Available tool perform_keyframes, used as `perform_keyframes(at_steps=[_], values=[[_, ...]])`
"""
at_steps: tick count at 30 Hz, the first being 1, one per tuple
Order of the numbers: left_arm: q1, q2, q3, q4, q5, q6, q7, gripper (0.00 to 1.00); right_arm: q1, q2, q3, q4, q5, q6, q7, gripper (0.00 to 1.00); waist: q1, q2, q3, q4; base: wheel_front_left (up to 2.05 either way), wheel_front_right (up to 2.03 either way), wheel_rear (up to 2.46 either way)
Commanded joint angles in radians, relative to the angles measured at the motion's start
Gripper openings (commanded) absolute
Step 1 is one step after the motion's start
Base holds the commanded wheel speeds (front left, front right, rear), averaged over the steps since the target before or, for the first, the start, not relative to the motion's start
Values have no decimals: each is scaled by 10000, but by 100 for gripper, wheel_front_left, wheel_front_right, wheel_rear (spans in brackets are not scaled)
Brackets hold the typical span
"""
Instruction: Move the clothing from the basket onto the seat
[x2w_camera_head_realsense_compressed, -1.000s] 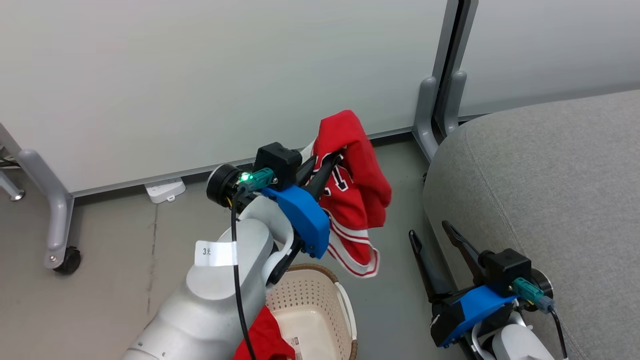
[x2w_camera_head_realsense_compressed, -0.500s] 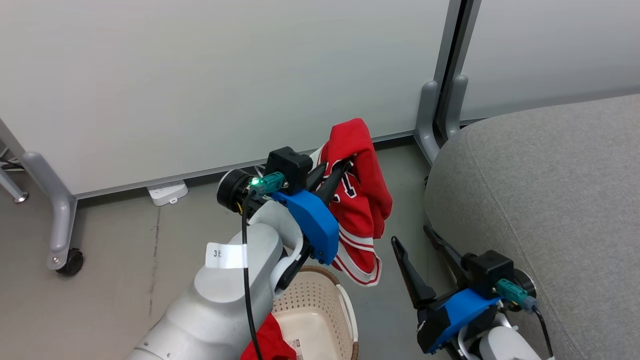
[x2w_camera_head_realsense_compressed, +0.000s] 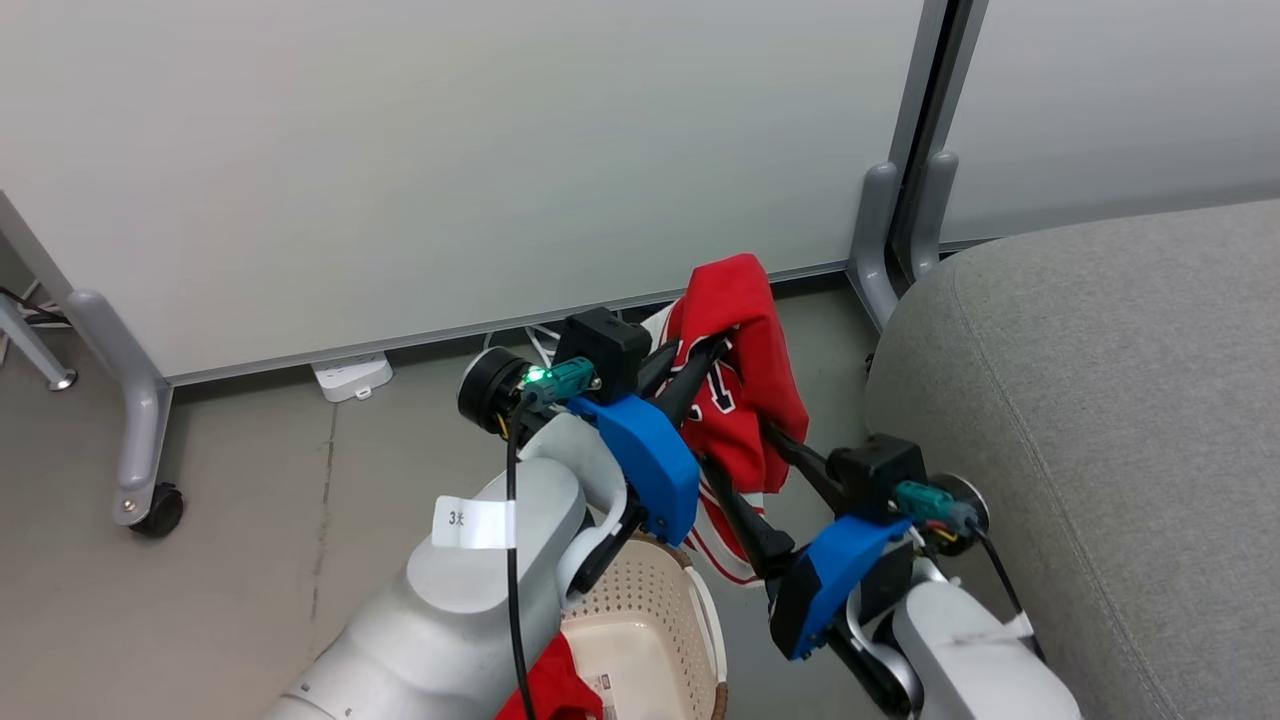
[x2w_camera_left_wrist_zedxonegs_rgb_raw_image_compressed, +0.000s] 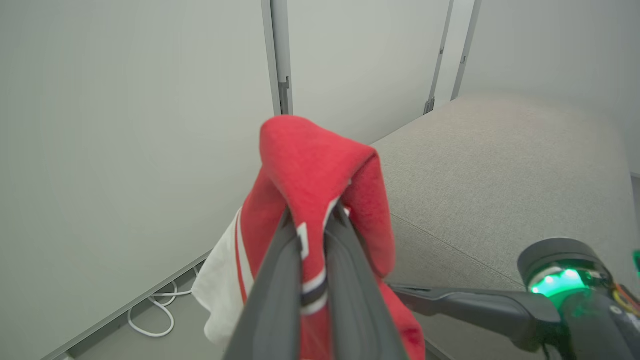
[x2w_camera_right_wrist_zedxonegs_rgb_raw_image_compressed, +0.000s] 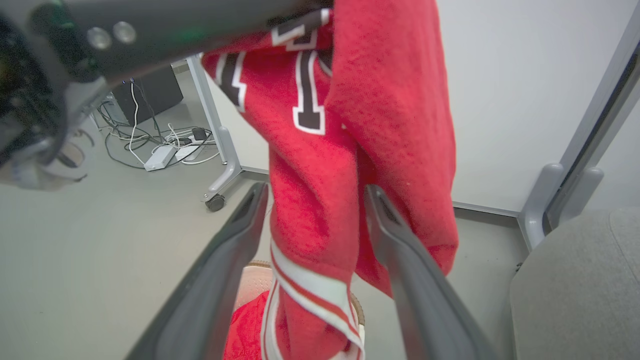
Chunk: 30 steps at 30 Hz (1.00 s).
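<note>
My left gripper (x2w_camera_head_realsense_compressed: 712, 352) is shut on a red garment (x2w_camera_head_realsense_compressed: 745, 400) with white stripe trim and black-and-white lettering, which hangs in the air over the floor, left of the grey seat (x2w_camera_head_realsense_compressed: 1100, 400). In the left wrist view the cloth (x2w_camera_left_wrist_zedxonegs_rgb_raw_image_compressed: 315, 165) folds over the closed gripper (x2w_camera_left_wrist_zedxonegs_rgb_raw_image_compressed: 312, 220). My right gripper (x2w_camera_head_realsense_compressed: 737, 448) is open, and its fingers stand on either side of the hanging garment (x2w_camera_right_wrist_zedxonegs_rgb_raw_image_compressed: 310, 210). Below it is the cream basket (x2w_camera_head_realsense_compressed: 700, 610), where another red piece of clothing (x2w_camera_head_realsense_compressed: 555, 685) lies.
White partition panels stand behind, on grey feet with a castor (x2w_camera_head_realsense_compressed: 150, 505). A white power strip (x2w_camera_head_realsense_compressed: 350, 375) and cables (x2w_camera_right_wrist_zedxonegs_rgb_raw_image_compressed: 150, 145) lie on the floor by the panels. The seat's rounded edge (x2w_camera_right_wrist_zedxonegs_rgb_raw_image_compressed: 575, 285) is close on the right.
My right gripper has swung to the left, from beside the seat to the hanging garment, and its open fingers now straddle the cloth. The left gripper keeps its hold. The camera has shifted.
</note>
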Motion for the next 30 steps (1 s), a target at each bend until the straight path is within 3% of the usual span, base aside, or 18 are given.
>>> perform_keyframes(at_steps=[1,6,7,8,9,30], values=[[-203,-4,-62,-62,-69,19,-61,0,-282,-36,54,139,72,1,-35,100,0,0,3,11,0,0,0],[-206,-1,-329,-186,-281,72,-102,0,-1099,-34,662,1179,426,1,-20,100,0,0,-23,71,0,0,0],[-212,-2,-384,-197,-329,92,-115,0,-1240,-36,786,1380,453,1,24,51,0,0,-32,80,0,0,0],[-224,-6,-428,-207,-357,91,-118,0,-1377,-36,888,1563,483,1,28,16,0,0,-40,90,0,0,0],[-237,-6,-466,-214,-402,103,-121,0,-1479,-36,970,1738,516,1,29,0,0,0,-47,103,0,0,0],[-432,-3,-785,132,-1044,182,-376,0,-2229,-34,1594,2983,1055,1,-783,0,0,0,-109,-30,0,0,0]])
